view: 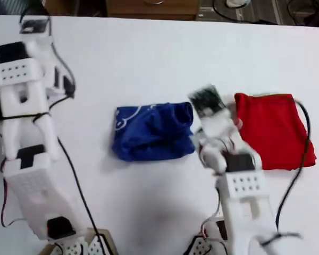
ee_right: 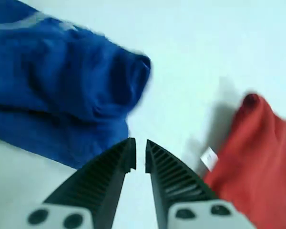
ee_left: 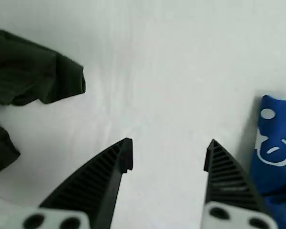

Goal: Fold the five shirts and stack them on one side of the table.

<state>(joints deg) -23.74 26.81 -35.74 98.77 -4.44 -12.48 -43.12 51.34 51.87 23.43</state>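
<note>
Blue shirt (view: 154, 133) lies mid-tabletop, folded to a rough rectangle. It is soft knit, lumpy on top, with rolled, bulging edges and a white line print at its upper-left corner. White tabletop (view: 165, 53) is smooth and matte.

Red shirt (view: 271, 133) lies to the right of the blue shirt, apart from it with a strip of bare tabletop between. It is folded flatter and more square, with smoother cloth. The right wrist view shows a small white label (ee_right: 209, 157) at the red shirt's edge facing the blue shirt.

Right arm (view: 244, 191), in blocky white plastic, stands in the gap just right of the blue shirt. Right gripper (ee_right: 139, 143) has black ribbed wedge fingers drawn nearly together with only a thin slit between the tips. It holds nothing and points at bare tabletop between the blue shirt's rolled corner and the red shirt. A thin black cable (view: 305, 133) curves over the red shirt's side away from the blue shirt.

Left arm (view: 24, 95), the same white plastic, stands well left of the blue shirt. Left gripper (ee_left: 169, 145) is spread wide and empty, over bare tabletop, with the blue shirt's printed edge just beside one finger. A dark cloth (ee_left: 33, 71), finely ribbed and crumpled into a loose heap, lies on the side of the gripper away from the blue shirt, apart from the fingers.
</note>
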